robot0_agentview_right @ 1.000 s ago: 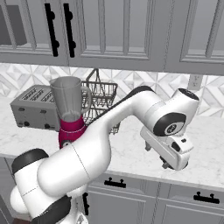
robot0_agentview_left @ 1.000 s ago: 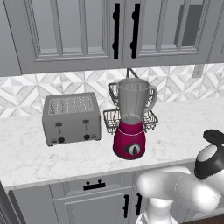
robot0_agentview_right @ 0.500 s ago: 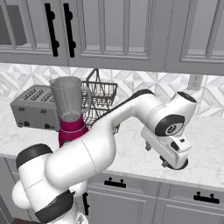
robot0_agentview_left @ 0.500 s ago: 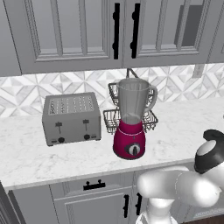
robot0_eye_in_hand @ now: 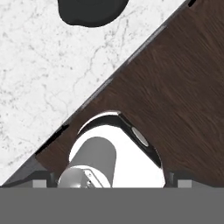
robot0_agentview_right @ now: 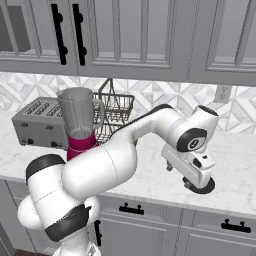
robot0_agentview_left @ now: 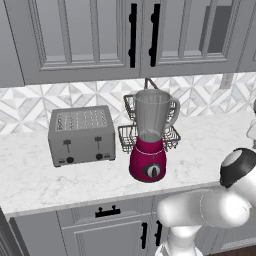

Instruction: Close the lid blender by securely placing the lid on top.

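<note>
The blender [robot0_agentview_left: 149, 145] stands mid-counter, magenta base with a round dial and a clear jar open at the rim; it also shows as the blender [robot0_agentview_right: 80, 125]. The lid [robot0_agentview_right: 204, 187], a flat black disc, lies on the marble near the counter's front edge, far to the right of the blender. My gripper [robot0_agentview_right: 196, 176] hangs off to one side of it, pointing down, and the fingers are apart. In the hand view the lid [robot0_eye_in_hand: 92, 11] sits at the top edge on the marble, with nothing held in front of the camera.
A grey toaster [robot0_agentview_left: 81, 135] stands left of the blender. A wire basket [robot0_agentview_left: 150, 131] sits right behind the blender. The counter's front edge [robot0_eye_in_hand: 109, 87] runs diagonally, with dark wood floor [robot0_eye_in_hand: 183, 78] beyond. Cabinet doors hang above the counter.
The hand has shifted slightly, staying high and to one side of the lid, near the counter's front edge. Blender, toaster and lid have not moved.
</note>
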Controlling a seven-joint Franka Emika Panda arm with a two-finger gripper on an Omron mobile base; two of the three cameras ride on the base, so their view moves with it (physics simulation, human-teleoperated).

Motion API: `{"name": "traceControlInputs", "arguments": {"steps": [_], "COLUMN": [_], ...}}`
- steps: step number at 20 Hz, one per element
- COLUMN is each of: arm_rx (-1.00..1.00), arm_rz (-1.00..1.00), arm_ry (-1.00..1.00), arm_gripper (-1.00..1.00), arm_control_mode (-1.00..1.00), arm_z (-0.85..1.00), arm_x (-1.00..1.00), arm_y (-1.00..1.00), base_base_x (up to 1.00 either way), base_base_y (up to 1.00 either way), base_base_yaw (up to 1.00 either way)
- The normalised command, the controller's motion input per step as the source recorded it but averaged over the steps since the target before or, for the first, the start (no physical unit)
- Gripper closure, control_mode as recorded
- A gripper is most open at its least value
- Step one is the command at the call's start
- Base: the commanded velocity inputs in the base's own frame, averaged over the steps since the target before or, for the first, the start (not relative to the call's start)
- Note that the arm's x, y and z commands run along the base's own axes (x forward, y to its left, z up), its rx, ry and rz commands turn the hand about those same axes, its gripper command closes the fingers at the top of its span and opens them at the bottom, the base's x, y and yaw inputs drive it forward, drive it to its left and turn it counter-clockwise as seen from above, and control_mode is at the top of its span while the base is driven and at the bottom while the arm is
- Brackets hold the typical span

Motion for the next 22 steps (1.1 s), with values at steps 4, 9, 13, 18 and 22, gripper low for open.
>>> {"name": "traceControlInputs", "arguments": {"steps": [4, 9, 13, 18, 22], "arm_rx": [0.0, 0.0, 0.0, 0.0, 0.0], "arm_rz": [0.0, 0.0, 0.0, 0.0, 0.0], "arm_ry": [0.06, 0.02, 0.0, 0.0, 0.0], "arm_gripper": [-1.0, -1.0, -1.0, -1.0, -1.0], "arm_control_mode": [-1.0, -1.0, -1.0, -1.0, -1.0], "arm_z": [-0.18, -0.17, -0.23, -0.28, -0.21], "arm_x": [0.26, 0.21, 0.31, 0.22, 0.21], "arm_y": [-0.23, -0.29, -0.14, -0.11, -0.1], "base_base_x": [0.0, 0.0, 0.0, 0.0, 0.0], "base_base_y": [0.0, 0.0, 0.0, 0.0, 0.0], "base_base_yaw": [0.0, 0.0, 0.0, 0.0, 0.0]}}
